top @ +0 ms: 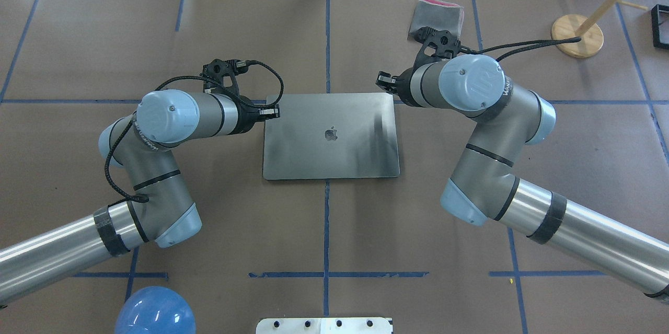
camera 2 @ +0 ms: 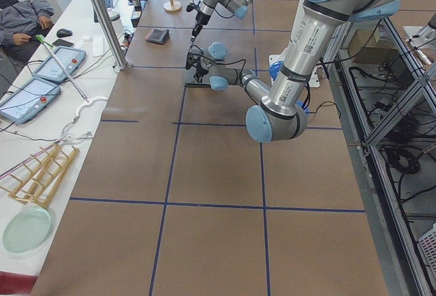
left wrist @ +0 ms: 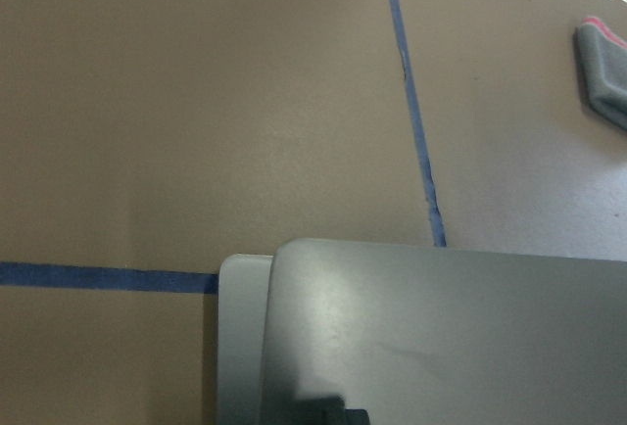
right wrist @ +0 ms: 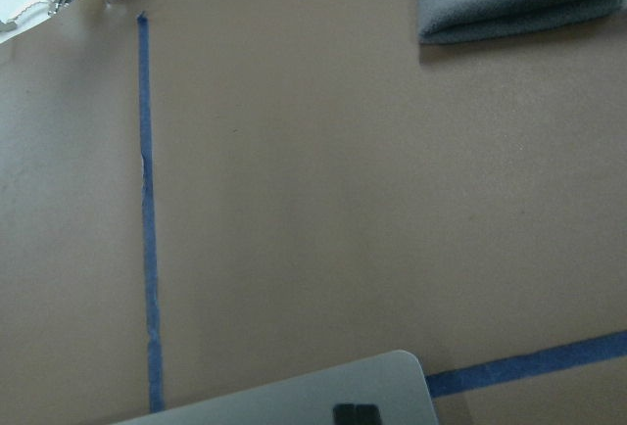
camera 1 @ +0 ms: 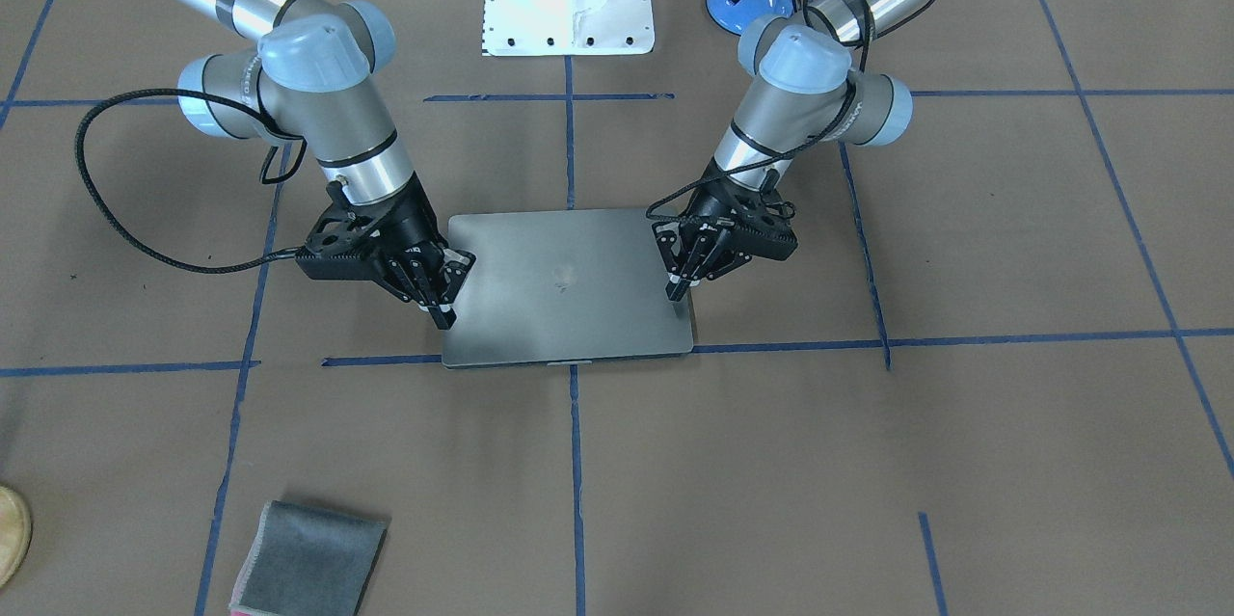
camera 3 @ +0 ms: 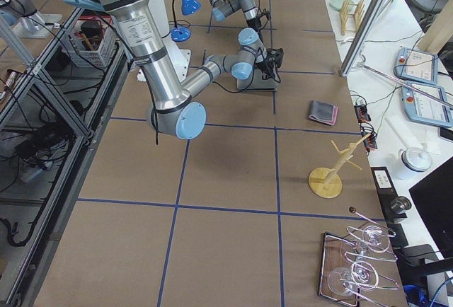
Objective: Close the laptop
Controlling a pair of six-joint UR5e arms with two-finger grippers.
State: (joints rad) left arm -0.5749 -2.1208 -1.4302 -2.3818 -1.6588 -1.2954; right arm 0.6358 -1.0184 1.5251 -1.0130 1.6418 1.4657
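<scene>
The space-grey laptop (top: 334, 138) lies in the middle of the table with its lid down or nearly down and the apple logo facing up. It also shows in the front view (camera 1: 569, 298). In the left wrist view the lid (left wrist: 441, 337) covers the base, and a narrow strip of base shows past its left edge. My left gripper (camera 1: 678, 291) is shut, its tips on the lid's far left corner. My right gripper (camera 1: 442, 312) is shut, its tips above the lid's far right corner. The right wrist view shows only one laptop corner (right wrist: 294, 407).
A folded grey cloth (top: 436, 18) lies beyond the laptop on the right. A blue lamp (top: 154, 310) and the white robot base (top: 324, 325) are at the near edge. A wooden stand (top: 577, 36) stands at the far right.
</scene>
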